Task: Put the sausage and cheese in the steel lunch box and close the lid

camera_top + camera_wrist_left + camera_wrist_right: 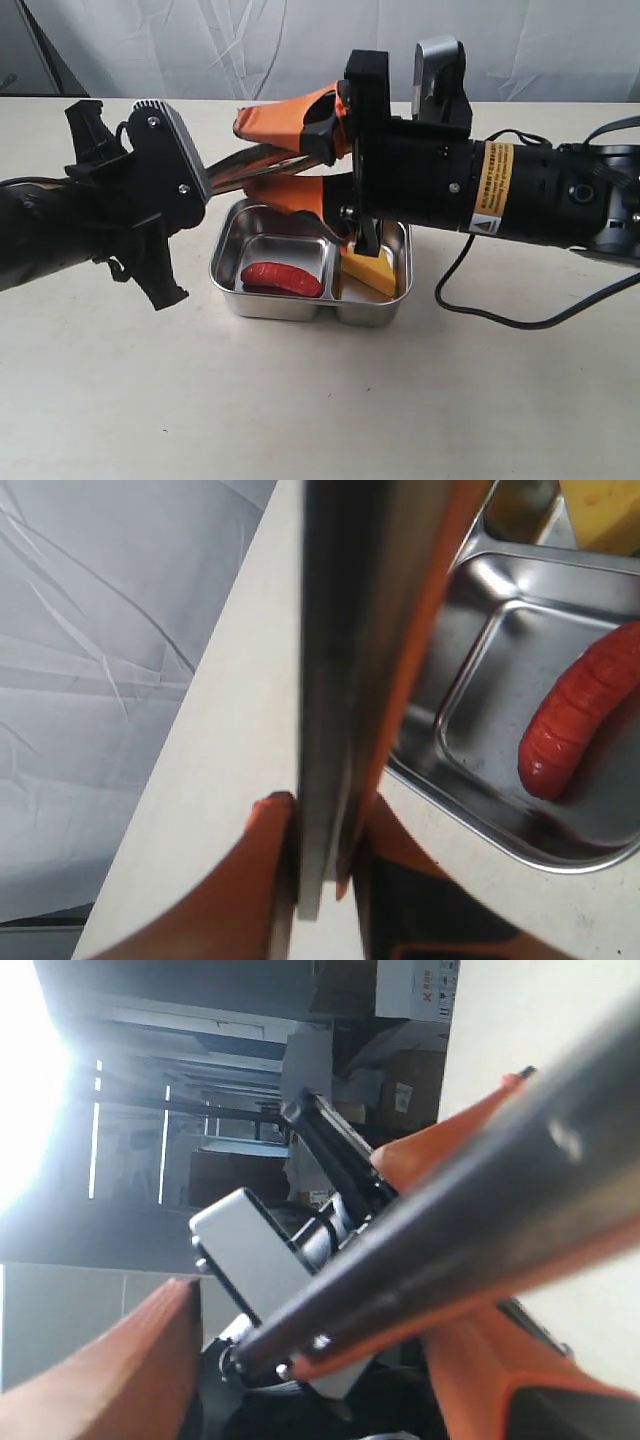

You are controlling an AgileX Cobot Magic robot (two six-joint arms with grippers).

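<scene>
On a pale tabletop the lid hangs tilted over the lunch box; the left end effector is clamped on one edge of it; the right end effector stands spread wide around the opposite edge; in the box, seen from outside, the sausage lies in the left compartment, the cheese in the right.

You've got one steel lunch box with two compartments. Inside it, count one sausage and one cheese wedge. Near it, one lid, as far as the edge-on view lets you tell.
</scene>
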